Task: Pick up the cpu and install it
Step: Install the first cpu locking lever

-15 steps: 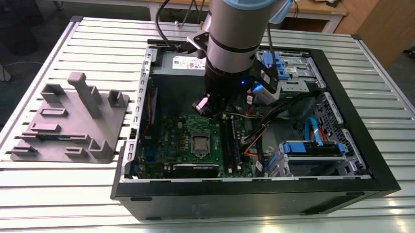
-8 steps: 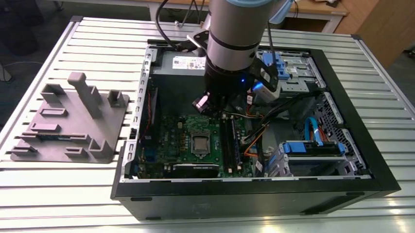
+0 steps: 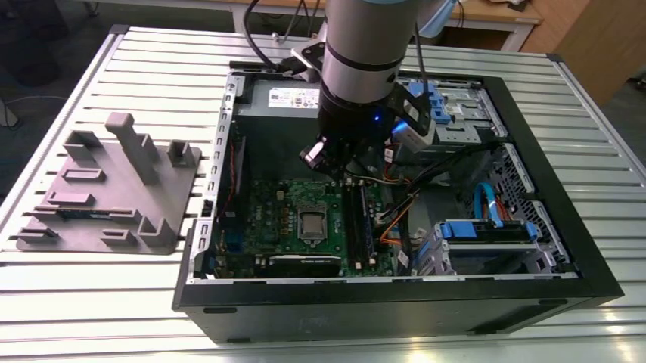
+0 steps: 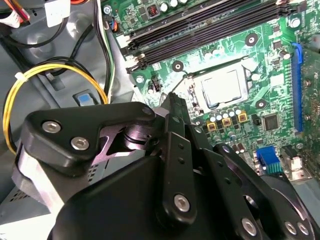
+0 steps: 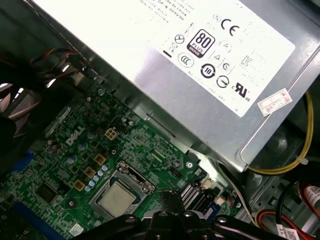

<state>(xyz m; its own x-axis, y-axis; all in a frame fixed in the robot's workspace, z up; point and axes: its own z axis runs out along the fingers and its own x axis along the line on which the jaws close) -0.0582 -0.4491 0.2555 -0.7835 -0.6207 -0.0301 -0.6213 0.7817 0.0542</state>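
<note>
Cpu [image 4: 220, 87] lies flat in socket frame [image 4: 192, 82], mid motherboard [image 3: 272, 204], silvery top up. Hand [image 4: 174, 102] hangs over motherboard, near cpu but to one side, not touching. Fingers look pinched together, nothing betw them. Cpu square, no long axis.

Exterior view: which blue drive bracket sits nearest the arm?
The upper blue bracket beside the arm; the lower blue bracket lies well clear of it.

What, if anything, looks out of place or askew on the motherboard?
Nothing stands out. The cpu lies square in its socket, edges parallel to the frame. The memory slots nearby run straight, with no visible damage.
</note>
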